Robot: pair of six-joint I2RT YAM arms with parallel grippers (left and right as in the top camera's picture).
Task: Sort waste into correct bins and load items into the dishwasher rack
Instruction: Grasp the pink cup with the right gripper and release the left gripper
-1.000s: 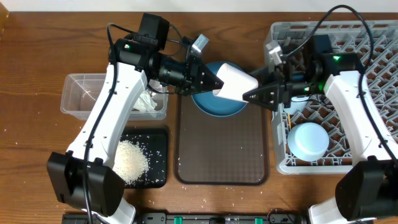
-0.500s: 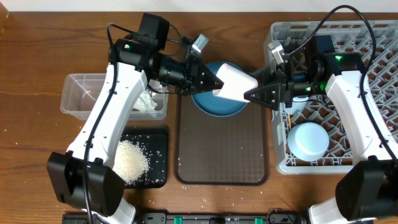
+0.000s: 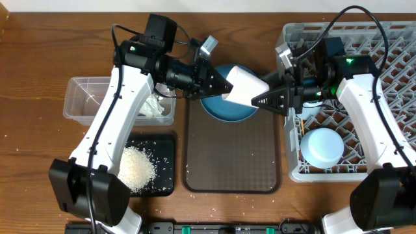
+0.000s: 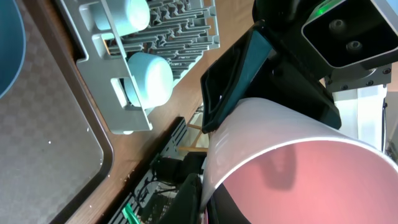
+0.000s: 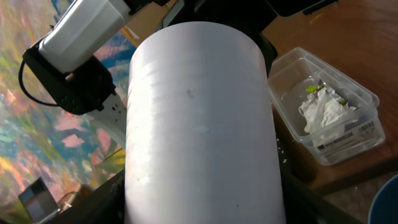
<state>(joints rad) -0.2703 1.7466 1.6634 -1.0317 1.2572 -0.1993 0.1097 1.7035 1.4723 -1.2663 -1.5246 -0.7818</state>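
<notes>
We saw the pale pink cup (image 3: 247,86) held in the air over the blue plate (image 3: 224,110), between the two arms. Its long axis ran across the table and lay roughly level. The mouth faced the left gripper (image 3: 224,86) and the closed base faced the right gripper (image 3: 263,99).

The left gripper was clamped on the rim end. In the left wrist view we looked straight into the pink inside (image 4: 311,180).

The right gripper sat at the base end, its tips touching or just short of the cup. In the right wrist view the cup wall (image 5: 199,124) filled the frame, with dark fingers low on either side. We could not tell whether they had pinched it or just straddled it.

The dishwasher rack (image 3: 390,39) lay on the right arm's side, well apart from the left gripper. We judged this a handover, with the right arm nearer for loading. The clear tub (image 5: 348,124) held the paper scraps (image 5: 323,112).
</notes>
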